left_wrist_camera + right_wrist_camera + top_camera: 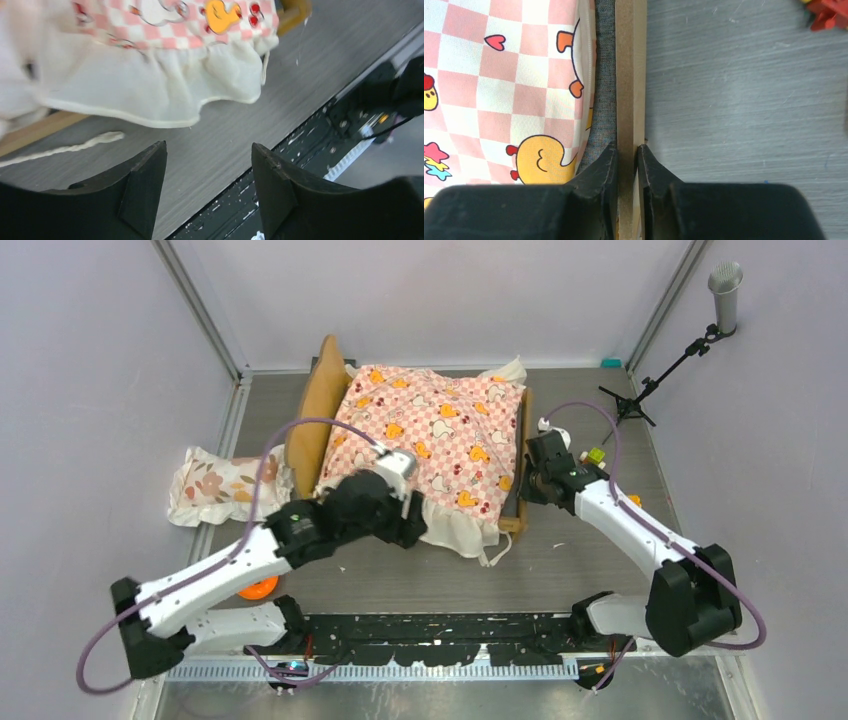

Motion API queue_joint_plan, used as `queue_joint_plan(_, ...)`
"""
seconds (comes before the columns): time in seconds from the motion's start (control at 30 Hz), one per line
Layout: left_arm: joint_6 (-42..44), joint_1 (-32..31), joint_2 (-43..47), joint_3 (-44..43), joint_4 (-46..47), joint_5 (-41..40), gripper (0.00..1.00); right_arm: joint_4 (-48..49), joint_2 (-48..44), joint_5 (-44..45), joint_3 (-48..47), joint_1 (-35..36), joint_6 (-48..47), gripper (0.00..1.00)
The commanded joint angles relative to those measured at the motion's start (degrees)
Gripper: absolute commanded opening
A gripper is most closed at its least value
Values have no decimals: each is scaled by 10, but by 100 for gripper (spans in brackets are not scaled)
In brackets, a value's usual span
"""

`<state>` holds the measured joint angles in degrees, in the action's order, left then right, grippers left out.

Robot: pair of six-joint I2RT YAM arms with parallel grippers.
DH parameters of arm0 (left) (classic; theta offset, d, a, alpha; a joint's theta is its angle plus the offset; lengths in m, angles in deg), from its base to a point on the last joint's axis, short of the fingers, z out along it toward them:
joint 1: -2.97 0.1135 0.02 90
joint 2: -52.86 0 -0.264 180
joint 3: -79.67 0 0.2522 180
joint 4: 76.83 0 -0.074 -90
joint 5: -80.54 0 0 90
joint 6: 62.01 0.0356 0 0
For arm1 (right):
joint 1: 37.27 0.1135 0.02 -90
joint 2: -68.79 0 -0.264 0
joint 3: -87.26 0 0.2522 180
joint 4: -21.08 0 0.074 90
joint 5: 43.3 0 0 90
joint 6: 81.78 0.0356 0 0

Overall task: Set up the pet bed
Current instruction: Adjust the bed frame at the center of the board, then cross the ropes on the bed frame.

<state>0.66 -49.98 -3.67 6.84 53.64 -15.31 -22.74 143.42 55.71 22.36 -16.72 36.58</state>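
Showing a pet bed (312, 420) on the far middle of the grey counter (580, 570), between 2 robot arms. The tan wavy headboard is turned toward the counter's left edge and the foot end toward the right edge. The long axis appears to run left to right, slightly skewed, with the foot's near corner closer to the front edge.

A pink-checkered sheet (440, 430) printed with ducks is spread over the mattress, and its white ruffle hangs over the bed's near side. That part of the task is judged done, though the cloth looks a little rumpled. A floral pillow (215, 485) lies on the counter by the left edge, just beside the headboard and off the bed. Placing it at the head end is judged to remain.

The jaws of the right arm (620, 520) are closed tightly on the thin wooden rail at the foot, 1 finger on each side. The jaws of the left arm (220, 565) stand well apart with nothing held, well above the counter just in front of the ruffle.
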Motion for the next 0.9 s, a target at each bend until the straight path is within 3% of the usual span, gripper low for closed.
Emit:
queue_joint_plan(0.0,-30,-113,-75,12,67,-145,66,42,-57,27,10,12,78,19)
queue_joint_plan(0.13,-42,-157,-124,13,114,-168,71,-5,-81,79,-24,12,22,39)
queue_joint_plan(0.23,-48,-171,-149,20,156,-169,72,-31,-103,95,-35,12,-3,46)
queue_joint_plan(0.53,-26,-228,-251,-18,199,-217,78,-51,-165,67,-16,12,-12,48)
queue_joint_plan(0.87,68,-227,-396,-232,90,-268,78,-91,-241,85,-14,12,7,48)
